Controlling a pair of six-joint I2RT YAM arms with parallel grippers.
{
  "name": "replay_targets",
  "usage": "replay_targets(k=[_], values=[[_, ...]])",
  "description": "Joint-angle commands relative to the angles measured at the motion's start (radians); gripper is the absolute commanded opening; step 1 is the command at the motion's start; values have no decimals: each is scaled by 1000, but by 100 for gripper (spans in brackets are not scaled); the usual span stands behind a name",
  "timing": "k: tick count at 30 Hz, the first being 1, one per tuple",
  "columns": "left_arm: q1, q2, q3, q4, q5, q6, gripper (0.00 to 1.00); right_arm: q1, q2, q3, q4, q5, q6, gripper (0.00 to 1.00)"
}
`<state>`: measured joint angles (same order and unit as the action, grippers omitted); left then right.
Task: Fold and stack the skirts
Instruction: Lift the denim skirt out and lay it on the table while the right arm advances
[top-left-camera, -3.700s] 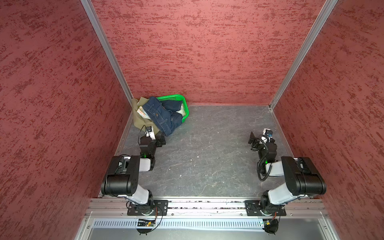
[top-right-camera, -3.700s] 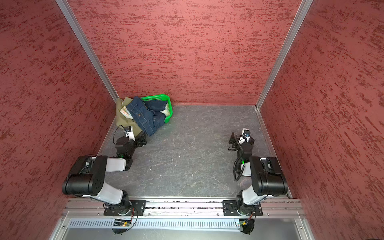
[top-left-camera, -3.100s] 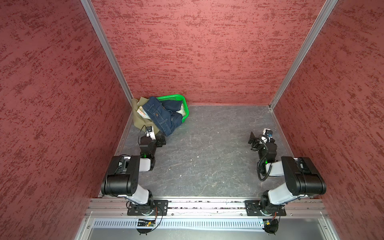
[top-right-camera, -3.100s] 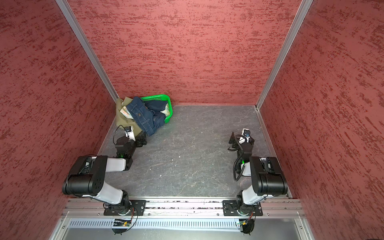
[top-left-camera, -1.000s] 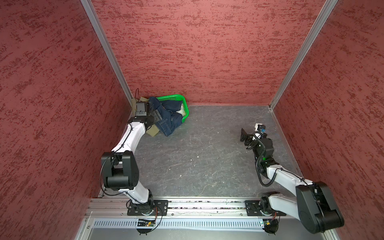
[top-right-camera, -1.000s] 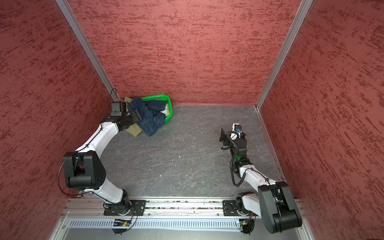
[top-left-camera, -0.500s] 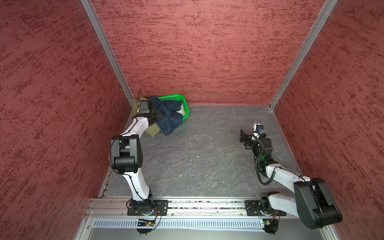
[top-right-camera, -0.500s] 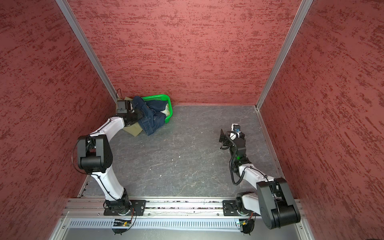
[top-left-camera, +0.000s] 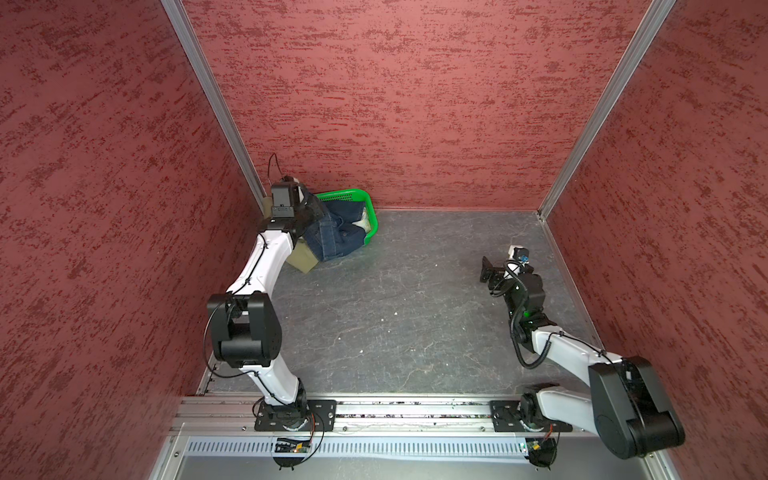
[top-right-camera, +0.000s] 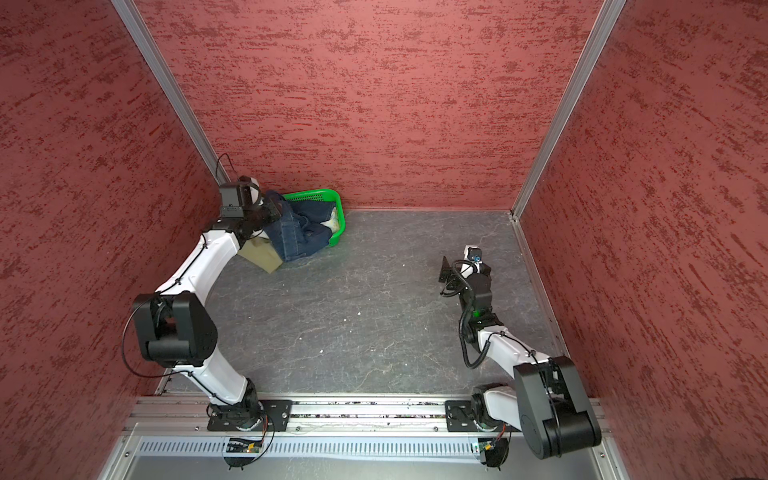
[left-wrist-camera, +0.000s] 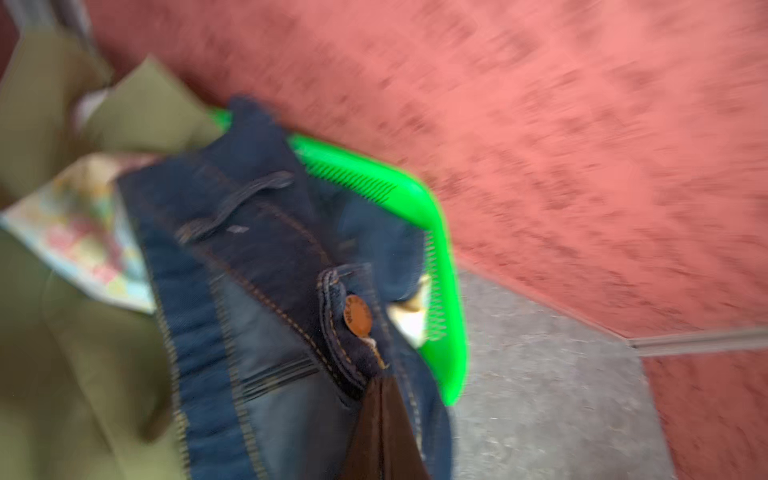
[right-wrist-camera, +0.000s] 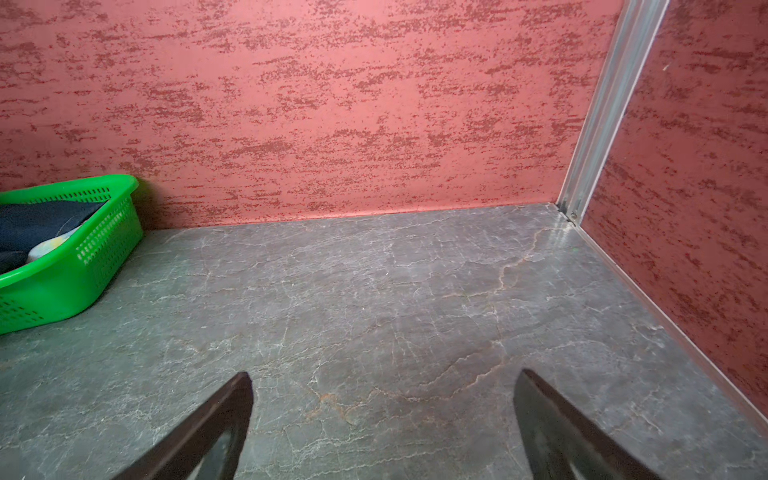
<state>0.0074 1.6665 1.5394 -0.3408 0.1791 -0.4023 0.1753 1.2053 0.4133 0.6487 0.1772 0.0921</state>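
The dark blue denim skirt (top-left-camera: 336, 239) (top-right-camera: 299, 241) spills over the front of the green basket (top-left-camera: 353, 193) in the back left corner. The olive-green skirt (top-left-camera: 301, 261) (left-wrist-camera: 83, 374) lies under it and the pale floral skirt (left-wrist-camera: 83, 237) (top-left-camera: 362, 222) shows beneath it. My left gripper (left-wrist-camera: 382, 378) (top-left-camera: 309, 212) is shut, its tips pinching the denim waistband just below the copper button (left-wrist-camera: 357, 316). This wrist view is blurred. My right gripper (right-wrist-camera: 382, 386) (top-left-camera: 488, 272) hovers open over bare floor at the right, holding nothing.
The green basket (right-wrist-camera: 83, 257) stands against the back wall (top-left-camera: 415, 104). Red walls close in the grey floor (top-left-camera: 395, 299) on three sides, with a metal post (right-wrist-camera: 598, 112) in the right corner. The arm bases sit on the front rail (top-left-camera: 395, 409).
The left arm reached to the basket and its jaws shut on the denim waistband. The right arm has risen and shifted a little with its jaws open.
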Motion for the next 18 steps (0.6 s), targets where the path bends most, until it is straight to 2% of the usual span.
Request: replay_targets(k=[1, 9, 14, 18], values=[[-53, -82, 90, -2, 43, 39, 0, 5, -92, 81, -104, 78, 68, 99], [-243, -117, 349, -68, 72, 77, 0, 5, -247, 300, -440, 207, 194, 99], [-397, -111, 492, -81, 87, 105, 0, 3, -309, 384, -565, 306, 231, 99], [-517, -77, 605, -71, 115, 115, 0, 2, -339, 439, -639, 342, 240, 99]])
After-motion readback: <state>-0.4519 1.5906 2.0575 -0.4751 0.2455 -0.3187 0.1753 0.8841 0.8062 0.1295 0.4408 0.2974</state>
